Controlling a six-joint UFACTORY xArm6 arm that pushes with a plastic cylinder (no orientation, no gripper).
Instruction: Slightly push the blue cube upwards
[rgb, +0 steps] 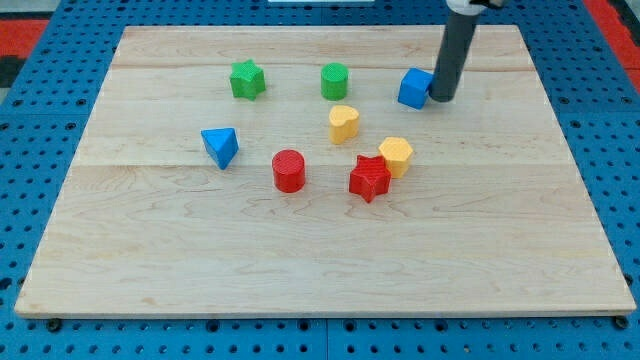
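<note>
Claw: none fitted, so nothing is held | my tip (441, 98) touches blue cube (414, 88), view's right side

Counter (200, 260): pale natural wood with faint lengthwise grain; the base around it is blue with a regular grid of dark holes (60, 40). Landmark: yellow heart block (343, 122). Above it, green cylinder (334, 80); to its upper left, green star block (246, 79); upper right, blue cube (414, 88). Left, blue triangular block (220, 146). Lower left, red cylinder (288, 170). Lower right, red star block (369, 178) and yellow hexagonal block (396, 155). My tip (441, 99): dark grey rod.
</note>
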